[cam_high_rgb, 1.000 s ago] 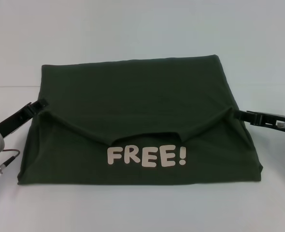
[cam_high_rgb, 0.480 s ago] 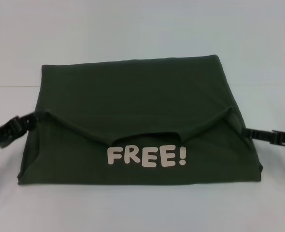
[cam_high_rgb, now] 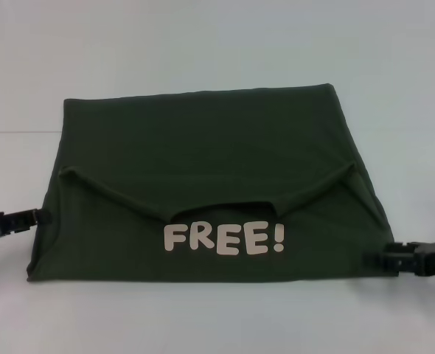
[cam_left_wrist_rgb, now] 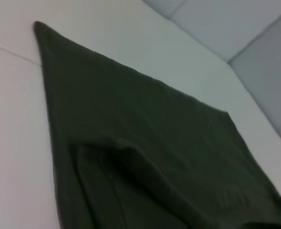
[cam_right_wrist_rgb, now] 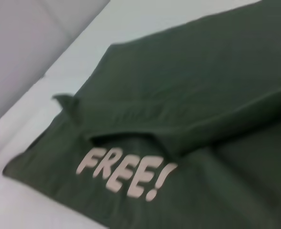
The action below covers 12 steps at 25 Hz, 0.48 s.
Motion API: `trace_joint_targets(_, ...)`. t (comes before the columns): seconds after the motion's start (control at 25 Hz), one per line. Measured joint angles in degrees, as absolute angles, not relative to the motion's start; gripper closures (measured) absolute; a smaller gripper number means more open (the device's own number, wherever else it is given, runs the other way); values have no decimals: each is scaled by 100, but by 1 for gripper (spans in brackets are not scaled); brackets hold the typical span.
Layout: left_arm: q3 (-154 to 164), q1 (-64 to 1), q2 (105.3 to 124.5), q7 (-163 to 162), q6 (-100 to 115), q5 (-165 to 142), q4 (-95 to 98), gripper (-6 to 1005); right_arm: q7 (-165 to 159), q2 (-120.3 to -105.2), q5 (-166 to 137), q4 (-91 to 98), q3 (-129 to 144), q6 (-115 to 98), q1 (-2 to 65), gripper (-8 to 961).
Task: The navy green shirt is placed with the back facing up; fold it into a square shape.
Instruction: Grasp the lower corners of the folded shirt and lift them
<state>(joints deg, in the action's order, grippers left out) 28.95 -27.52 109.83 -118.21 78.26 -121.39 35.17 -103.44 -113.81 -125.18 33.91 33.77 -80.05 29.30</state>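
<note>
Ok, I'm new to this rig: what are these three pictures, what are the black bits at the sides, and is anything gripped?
The wide picture comes from the robot's head, looking down at a pale table. The other two come from cameras on its wrists, each seeing the cloth up close. On the table lies the navy green shirt, partly folded, with white lettering "FREE!" showing near its front edge. The black bits are the robot's grippers: the left gripper at the shirt's left edge, the right gripper at its front right corner. Neither one is pinching fabric.
</note>
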Motion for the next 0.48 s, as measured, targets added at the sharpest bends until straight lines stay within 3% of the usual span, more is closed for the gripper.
trace_joint_targets(0.32,3075,-2952,10969,-11054,7840,-12843,3644,291,-10176,-11421,-12554,3356,3401,-8026,2919,27)
trace_joint_targets(0.48,3079,-2992,10972,-11130,7705,-12898,3577,160,-10192,-11427,-12557,3357,3402,-8027,2919,28)
